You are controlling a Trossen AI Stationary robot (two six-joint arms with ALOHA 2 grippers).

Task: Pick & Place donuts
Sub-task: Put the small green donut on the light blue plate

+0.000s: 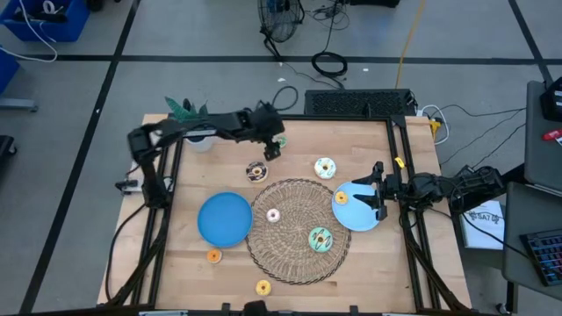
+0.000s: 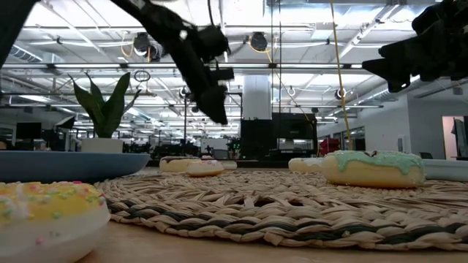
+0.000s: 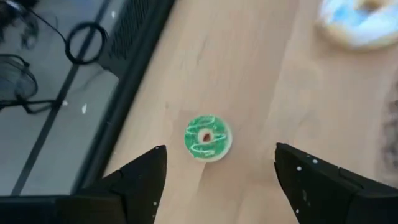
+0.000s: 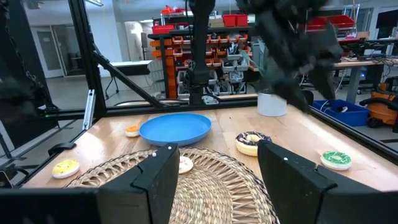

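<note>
Left gripper (image 3: 214, 171), fingers apart, hovers over a small green donut (image 3: 208, 137) on the far counter (image 1: 351, 140); right gripper (image 4: 214, 165) gapes empty; most donuts apparently unplaced.

I'm counting eight donuts out here. Three are showing as the bigger iced kind: chocolate donut (image 1: 256, 171), white donut (image 1: 325, 167), green-iced donut (image 1: 320, 238). Five are coming up small: green donut (image 1: 279, 140), pink donut (image 1: 273, 215), orange donut (image 1: 213, 255), yellow donut (image 1: 262, 286), and one more yellowish donut (image 1: 342, 198). Plates, I'm seeing two, both blue: left plate (image 1: 225, 219) and right plate (image 1: 360, 218). One woven mat (image 1: 294, 263) is lying there, one only. One plant (image 1: 186, 110) is standing at the back corner. And two arms are reaching in: left arm (image 1: 193, 130), right arm (image 1: 439, 186).
</note>
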